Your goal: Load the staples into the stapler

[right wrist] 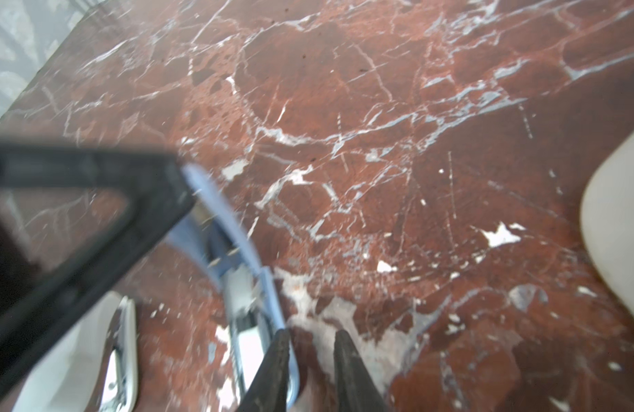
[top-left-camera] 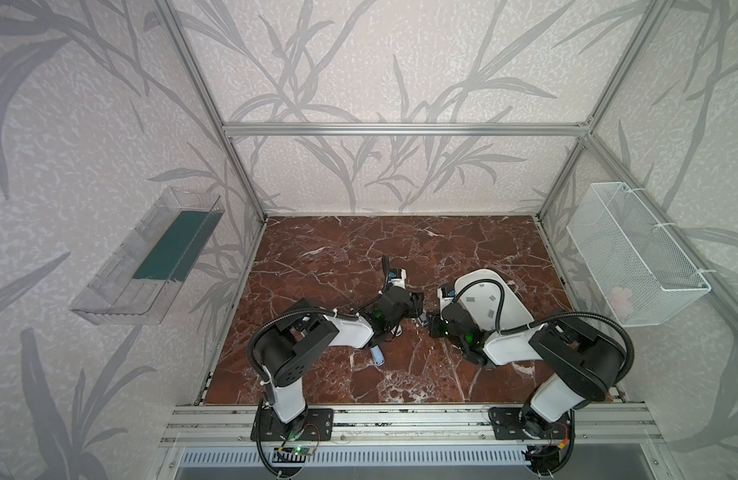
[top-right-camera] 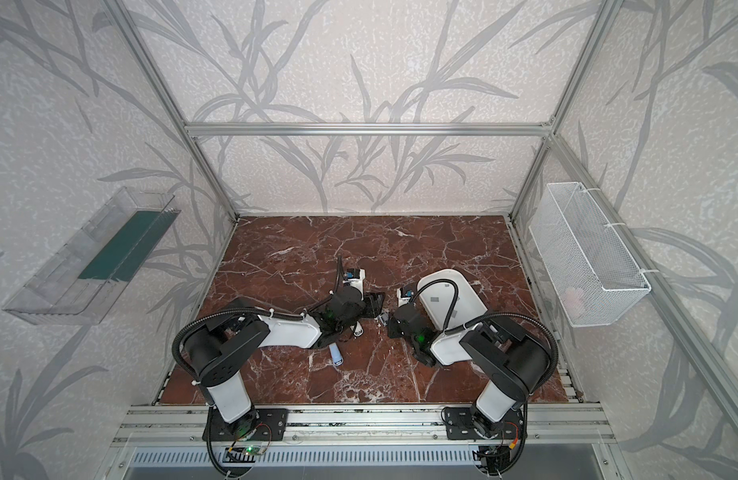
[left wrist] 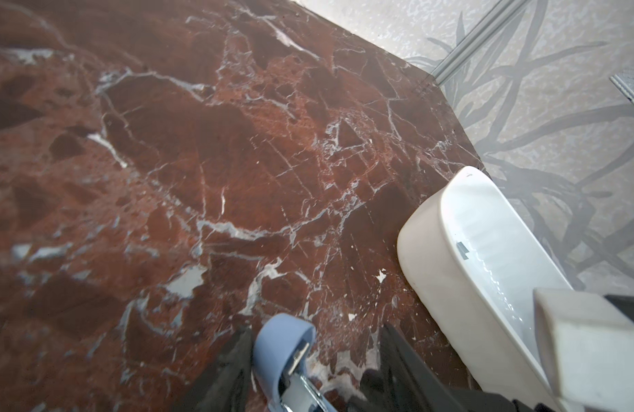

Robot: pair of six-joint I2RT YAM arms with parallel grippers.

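Right wrist view is showing the right hand (right wrist: 311,335) hovering over the marble counter (right wrist: 379,89), its fingers parted a little with nothing between them and one fingertip right beside the edge of the opened blue stapler (right wrist: 230,214). Facing it, the left hand (left wrist: 315,330) is standing about half open around that stapler's raised tip, which is leaning on one finger and clear of its partner; whether it is actually gripping, I cannot tell. The staples (top-left-camera: 492,297) are lying as grey strips in the white tray (top-left-camera: 481,274) just behind the right hand, away from the left hand. A white stapler (right wrist: 124,356) is resting beside the left hand.
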